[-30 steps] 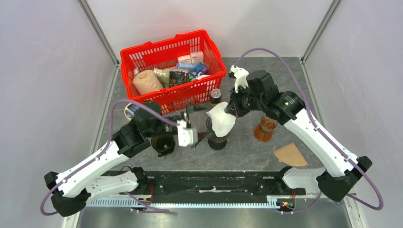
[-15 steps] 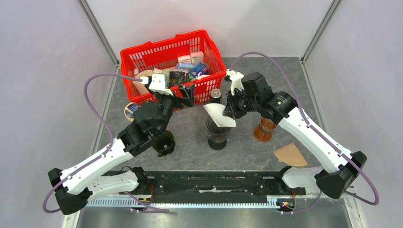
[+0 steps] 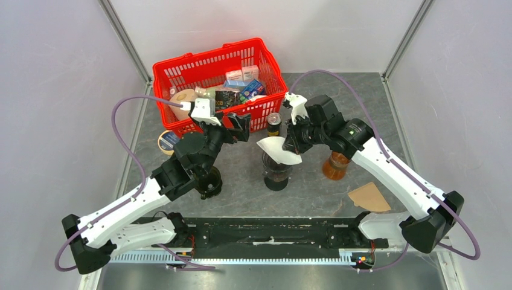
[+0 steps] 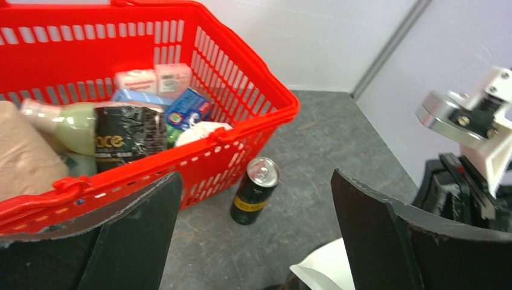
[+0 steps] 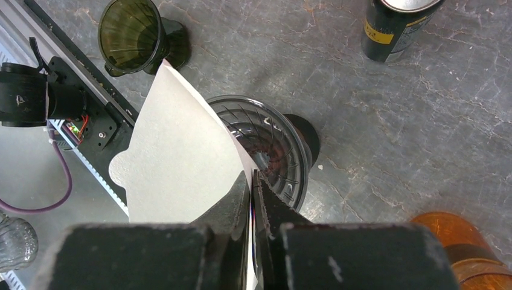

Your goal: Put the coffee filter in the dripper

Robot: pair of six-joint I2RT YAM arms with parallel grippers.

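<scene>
While the filter (image 3: pixel 279 151) hangs tilted over the dripper (image 3: pixel 276 172), pinched in the right pincer (image 5: pixel 252 193) alone, the left pincer (image 3: pixel 238 127), spread wide, has swung off toward the basket (image 3: pixel 181 65), leaving the seating to the right arm.

The white paper coffee filter (image 5: pixel 175 151) looks thin, smooth and matt. The clear ribbed cone dripper (image 5: pixel 272 140) shines like glass or hard plastic; I cannot tell which. The grey desk (image 5: pixel 422 121) has a dull, stone-like surface, mottled and veined. The red lattice basket (image 4: pixel 241 96) is glossy plastic. The black drinks can (image 4: pixel 249 204) has a bright metal top. The black pads (image 4: pixel 374 235) of the left tool (image 4: pixel 253 177) look matt, with rough, chipped edges. The amber round vessel (image 5: pixel 465 241) is translucent and glossy.
</scene>
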